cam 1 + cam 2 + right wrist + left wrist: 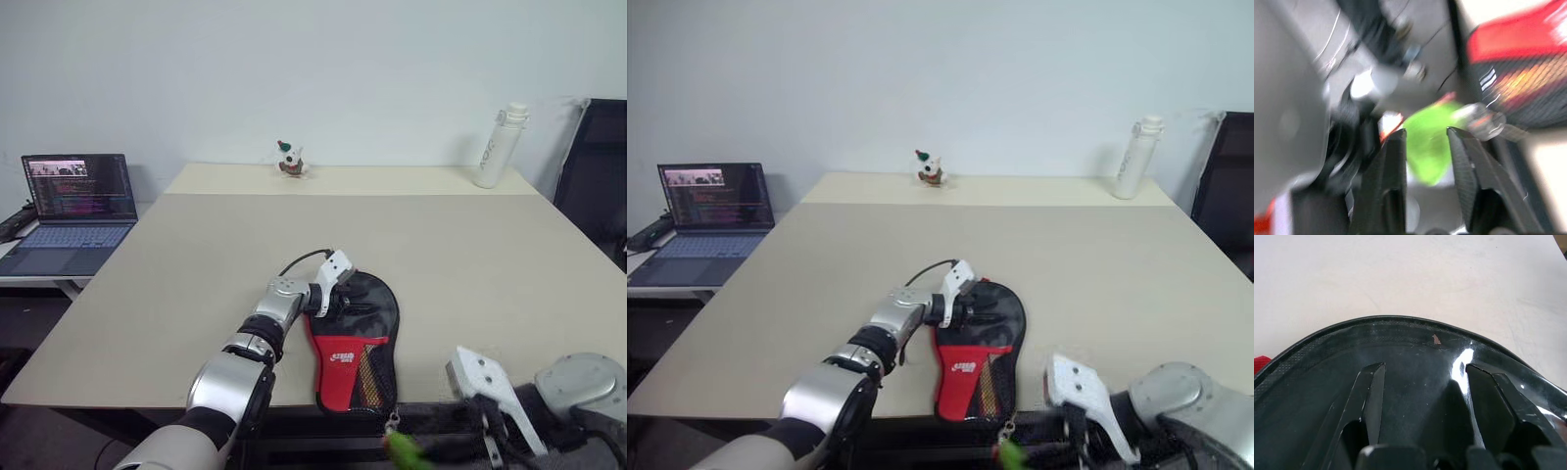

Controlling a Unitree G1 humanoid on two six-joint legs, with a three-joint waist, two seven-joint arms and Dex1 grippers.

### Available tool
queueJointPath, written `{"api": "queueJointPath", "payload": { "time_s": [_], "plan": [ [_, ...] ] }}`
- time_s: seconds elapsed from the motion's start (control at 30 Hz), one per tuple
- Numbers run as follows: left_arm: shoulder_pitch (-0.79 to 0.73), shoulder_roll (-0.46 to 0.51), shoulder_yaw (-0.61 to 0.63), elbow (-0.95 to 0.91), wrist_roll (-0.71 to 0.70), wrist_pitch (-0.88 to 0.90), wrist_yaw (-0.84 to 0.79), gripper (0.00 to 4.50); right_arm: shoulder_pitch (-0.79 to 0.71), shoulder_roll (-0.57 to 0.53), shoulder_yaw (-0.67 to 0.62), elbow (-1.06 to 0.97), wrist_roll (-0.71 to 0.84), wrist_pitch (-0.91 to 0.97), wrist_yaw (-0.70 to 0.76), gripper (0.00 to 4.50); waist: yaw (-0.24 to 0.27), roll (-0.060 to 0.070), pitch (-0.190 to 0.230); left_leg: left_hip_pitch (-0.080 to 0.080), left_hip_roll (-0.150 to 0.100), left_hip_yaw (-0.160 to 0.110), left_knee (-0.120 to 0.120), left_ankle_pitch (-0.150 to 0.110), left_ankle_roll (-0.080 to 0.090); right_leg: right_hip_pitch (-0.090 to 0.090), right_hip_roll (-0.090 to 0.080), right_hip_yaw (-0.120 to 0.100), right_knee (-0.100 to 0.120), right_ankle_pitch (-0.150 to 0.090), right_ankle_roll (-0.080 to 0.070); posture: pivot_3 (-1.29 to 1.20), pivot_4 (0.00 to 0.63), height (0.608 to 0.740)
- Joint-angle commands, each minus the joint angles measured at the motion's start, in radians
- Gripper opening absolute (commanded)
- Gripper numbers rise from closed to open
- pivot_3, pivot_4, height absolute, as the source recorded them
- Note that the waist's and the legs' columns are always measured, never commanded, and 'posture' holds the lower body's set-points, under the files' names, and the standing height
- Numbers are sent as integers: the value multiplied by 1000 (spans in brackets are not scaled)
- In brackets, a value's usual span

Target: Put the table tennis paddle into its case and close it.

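The case (pixel 345 364) lies flat near the table's front edge: black fabric with a red logo panel and a mesh section. My left gripper (pixel 351 301) rests on its round black part, fingers (pixel 1370 396) spread open against the glossy surface. A green zip tag (pixel 402 449) hangs from the case's near end, over the table edge. My right gripper (pixel 1425 139) hovers at that tag (pixel 1426 161), below the table edge, with its fingers apart and the tag in the gap. The paddle is hidden.
The beige table (pixel 196 255) stretches far back. A laptop (pixel 78 211) sits on a side desk to the left. A small toy figure (pixel 289 159) and a white bottle (pixel 502 147) stand at the far edge. A black chair (pixel 600 166) is at the right.
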Motion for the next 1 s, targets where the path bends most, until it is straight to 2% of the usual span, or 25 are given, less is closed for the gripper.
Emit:
{"api": "queueJointPath", "payload": {
  "time_s": [0.03, 0.17, 0.27, 0.43, 0.53, 0.63, 0.77, 1.0],
  "plan": [
    [36, 58, 28, -120, -57, 33, -96, 2846, -50, 12, -57, 78, 18, 3, -48, 1312, 1, 0, 0, 0, 0, 0, 0, 0, 0, 0, 0, 0, 0, 0, 0, 0, 150, 740],
    [112, 154, 58, -337, -129, 124, -147, 2846, -91, 40, -79, 156, -4, -51, -76, 1312, -3, 0, 0, -4, 1, 0, -1, 0, 0, -5, 1, 0, 0, 0, -1, 0, 150, 740],
    [227, 241, 98, -593, -210, 261, -162, 2846, -112, 85, -55, 241, -90, -159, -106, 1312, -6, 0, 0, -5, 1, 0, -1, 0, 0, -5, 1, 1, 0, 0, -1, 0, 150, 740],
    [472, 353, 157, -1027, -348, 506, -110, 2846, -161, 185, -4, 459, -252, -385, -137, 1312, -19, 1, 1, -4, 3, 0, -1, 0, 0, -5, -1, 2, 0, 0, -1, 0, 150, 740],
    [577, 378, 181, -1199, -397, 589, -37, 2846, -228, 235, 9, 638, -326, -511, -127, 1312, -15, 1, 1, -4, 4, 0, 0, 0, 0, -4, -2, 2, 0, 1, -2, 0, 150, 740],
    [608, 370, 190, -1255, -406, 614, 47, 2846, -306, 251, 17, 819, -390, -626, -95, 1312, -10, 1, 1, -4, 3, 0, 1, 1, 1, -3, -2, 1, 0, 2, -4, 0, 150, 740],
    [579, 364, 169, -1230, -390, 596, 114, 2846, -393, 244, 28, 1004, -457, -730, -52, 1312, -12, 1, 1, -2, 1, 3, 0, 1, 1, -3, -1, 2, 0, 3, -5, 0, 150, 740],
    [587, 381, 187, -1178, -388, 554, 175, 2846, -432, 276, 16, 1025, -478, -683, -84, 1312, -20, 1, 1, -2, 1, 4, -1, 1, 1, -4, 1, 3, 0, 6, -10, 0, 150, 740]
  ]
}}
